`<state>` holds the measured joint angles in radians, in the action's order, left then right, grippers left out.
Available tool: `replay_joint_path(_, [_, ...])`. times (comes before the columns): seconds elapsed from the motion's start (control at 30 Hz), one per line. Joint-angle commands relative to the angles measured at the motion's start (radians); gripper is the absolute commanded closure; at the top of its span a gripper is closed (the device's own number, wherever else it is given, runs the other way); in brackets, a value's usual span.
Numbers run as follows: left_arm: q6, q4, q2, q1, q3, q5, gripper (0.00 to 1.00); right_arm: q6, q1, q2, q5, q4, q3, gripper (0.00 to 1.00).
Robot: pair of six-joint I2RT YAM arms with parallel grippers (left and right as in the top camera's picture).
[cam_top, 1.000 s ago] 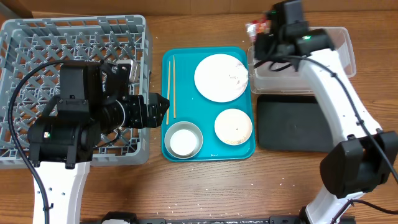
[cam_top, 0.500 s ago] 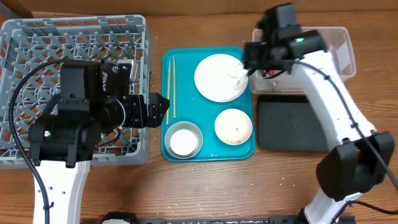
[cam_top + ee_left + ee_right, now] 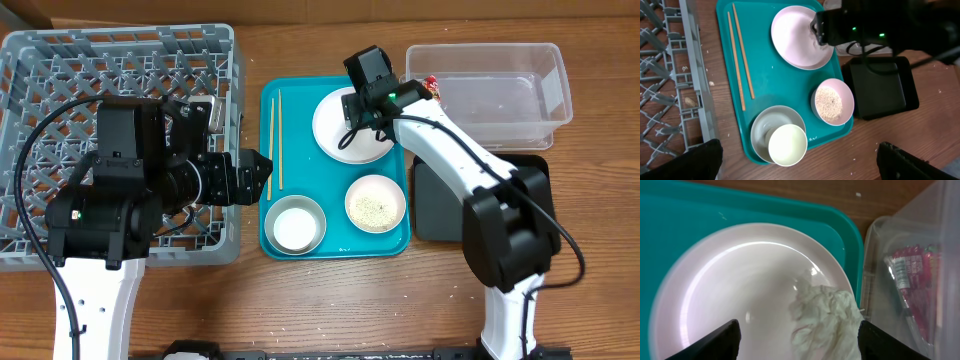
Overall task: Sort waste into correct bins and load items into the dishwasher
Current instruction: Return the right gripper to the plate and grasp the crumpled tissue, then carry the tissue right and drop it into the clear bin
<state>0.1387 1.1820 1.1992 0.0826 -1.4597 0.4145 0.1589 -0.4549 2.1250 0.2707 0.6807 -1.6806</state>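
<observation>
My right gripper [image 3: 362,98] hangs open just over the large white plate [image 3: 735,285], a crumpled white tissue [image 3: 826,322] lying between its fingers, untouched by either. The red wrapper [image 3: 914,282] lies inside the clear tub [image 3: 500,85]. On the teal tray [image 3: 335,245] are wooden chopsticks [image 3: 740,55], a small bowl holding rice [image 3: 832,101], and a grey-rimmed bowl [image 3: 762,131] with a white cup [image 3: 787,145] in it. My left gripper [image 3: 799,164] stands open and empty above the tray's left edge, beside the grey dish rack [image 3: 60,70].
A black shallow tray [image 3: 455,200] sits in front of the clear tub, right of the teal tray. Loose rice grains [image 3: 940,91] dot the wooden table. The right arm [image 3: 450,150] stretches across the black tray.
The right arm swung left from the clear tub to over the large plate and its jaws opened. The red wrapper now lies in the tub. The left arm stayed put.
</observation>
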Motion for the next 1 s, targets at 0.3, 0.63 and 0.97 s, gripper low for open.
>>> replay_joint_path(0.3, [-0.019, -0.004, 0.005, -0.004, -0.022, -0.004, 0.0, -0.002, 0.013, 0.149, -0.109, 0.006, 0.006, 0.57])
replay_joint_path(0.63, [-0.019, -0.004, 0.005, -0.004, -0.022, -0.004, 0.0, -0.003, 0.011, 0.024, -0.2, 0.164, -0.074, 0.96])
replay_joint_path(0.97, [-0.019, -0.004, 0.005, -0.004, -0.022, -0.004, 0.0, -0.005, 0.087, -0.266, -0.204, 0.192, -0.081, 0.96])
